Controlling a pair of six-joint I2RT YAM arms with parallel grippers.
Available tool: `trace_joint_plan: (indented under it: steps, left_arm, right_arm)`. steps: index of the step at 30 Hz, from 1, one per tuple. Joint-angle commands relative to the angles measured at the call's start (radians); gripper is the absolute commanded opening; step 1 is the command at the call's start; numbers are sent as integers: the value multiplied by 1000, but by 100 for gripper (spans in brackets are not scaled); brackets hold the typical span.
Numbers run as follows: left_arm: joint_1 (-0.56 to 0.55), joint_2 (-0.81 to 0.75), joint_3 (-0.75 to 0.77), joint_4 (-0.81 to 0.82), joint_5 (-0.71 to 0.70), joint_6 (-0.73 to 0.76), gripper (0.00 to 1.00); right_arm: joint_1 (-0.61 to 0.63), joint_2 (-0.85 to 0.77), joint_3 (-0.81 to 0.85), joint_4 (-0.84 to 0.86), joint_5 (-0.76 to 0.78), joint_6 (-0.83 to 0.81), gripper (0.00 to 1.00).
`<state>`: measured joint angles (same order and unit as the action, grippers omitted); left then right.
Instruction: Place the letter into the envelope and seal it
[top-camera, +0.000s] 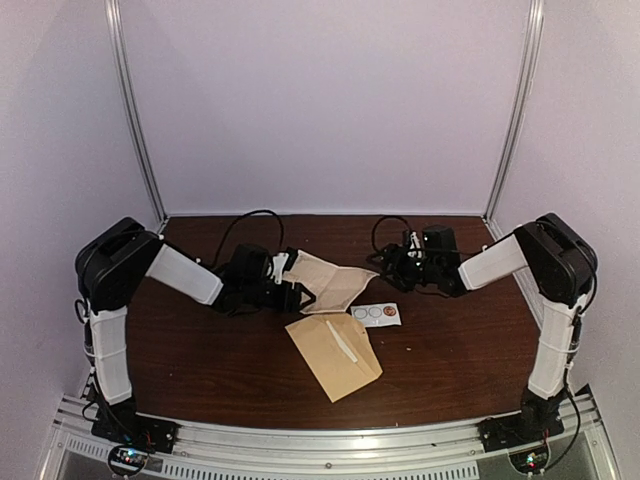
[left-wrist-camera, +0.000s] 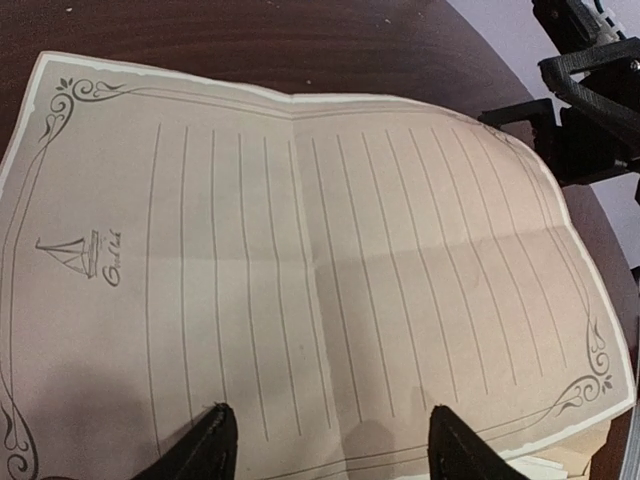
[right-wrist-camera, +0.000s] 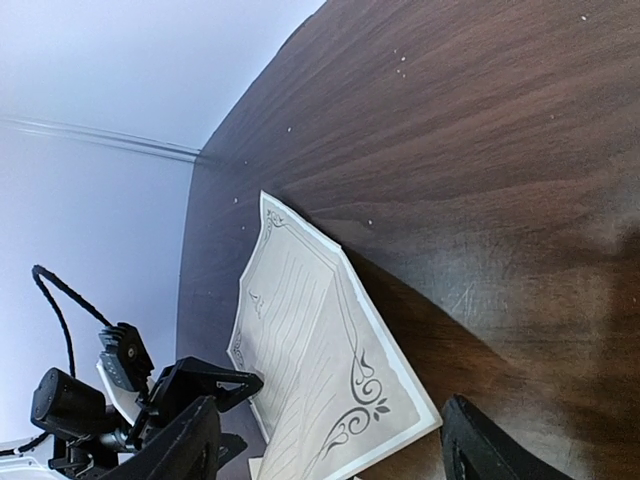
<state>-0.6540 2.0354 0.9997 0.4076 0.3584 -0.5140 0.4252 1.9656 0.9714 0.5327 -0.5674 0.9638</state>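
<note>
Letter (left-wrist-camera: 330, 270): lower-left corner cut off by the left wrist view's edge; script beside the boat drawing (left-wrist-camera: 70, 255) too blurred to read.
Left gripper (left-wrist-camera: 335, 440): only two fingertips show, the rest cut off below; whether they touch the letter is unclear.
Right gripper (right-wrist-camera: 335, 445): likewise only fingertips, cut off below.
Sticker card (top-camera: 378, 314): designs too small to tell.
Envelope (top-camera: 333, 355): flap state too small to tell.

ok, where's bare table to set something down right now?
Free: near-left table between the left arm and the envelope; near-right, between the envelope and the right arm. Crowded: the centre, where the letter, both sets of jaws, the sticker card and the envelope bunch together.
</note>
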Motion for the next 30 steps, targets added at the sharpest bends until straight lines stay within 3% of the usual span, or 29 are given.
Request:
trace_joint_plan:
  steps: [1, 8, 14, 30]
  left_arm:
    - [-11, -11, -72, -17, -10, -28, 67]
    - [-13, -35, -125, 2, -23, -36, 67]
    - [-15, -37, -128, 14, -19, -41, 67]
    - [-15, -37, -121, 17, -17, -48, 67]
  right_arm:
    - [14, -79, -68, 30, 91, 3, 77]
    - [9, -200, -113, -128, 239, -79, 79]
    - [28, -263, -174, -139, 234, -63, 78]
    - [86, -84, -78, -103, 166, -57, 63]
